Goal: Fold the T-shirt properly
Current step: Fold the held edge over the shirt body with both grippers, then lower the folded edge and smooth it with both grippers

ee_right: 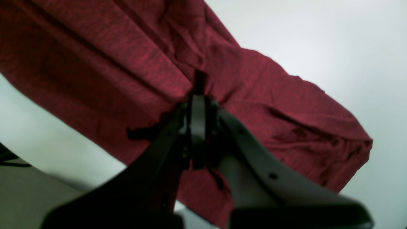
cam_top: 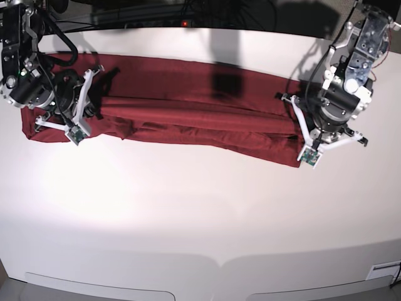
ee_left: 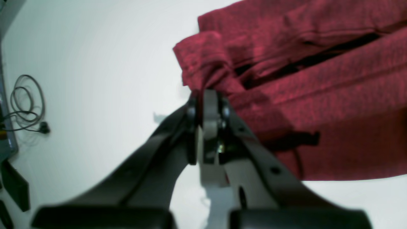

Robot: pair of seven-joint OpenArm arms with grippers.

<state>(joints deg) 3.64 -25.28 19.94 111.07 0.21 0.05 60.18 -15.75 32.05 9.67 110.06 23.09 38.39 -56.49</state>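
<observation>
Mid lengthwise fold — left gripper [ee_left: 208, 95] and right gripper [ee_right: 198, 86] each clamped on an end of the T-shirt [cam_top: 188, 110], a long band across the table [cam_top: 200, 213] — next probably a matched carry-over.

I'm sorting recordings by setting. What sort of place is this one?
Probably a robotics lab bench: a bare white table, cables bundled behind it, and two arms pinching a maroon T-shirt.

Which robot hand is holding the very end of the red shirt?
The left gripper: it pinches the shirt at its end. The right gripper grips farther in.
</observation>
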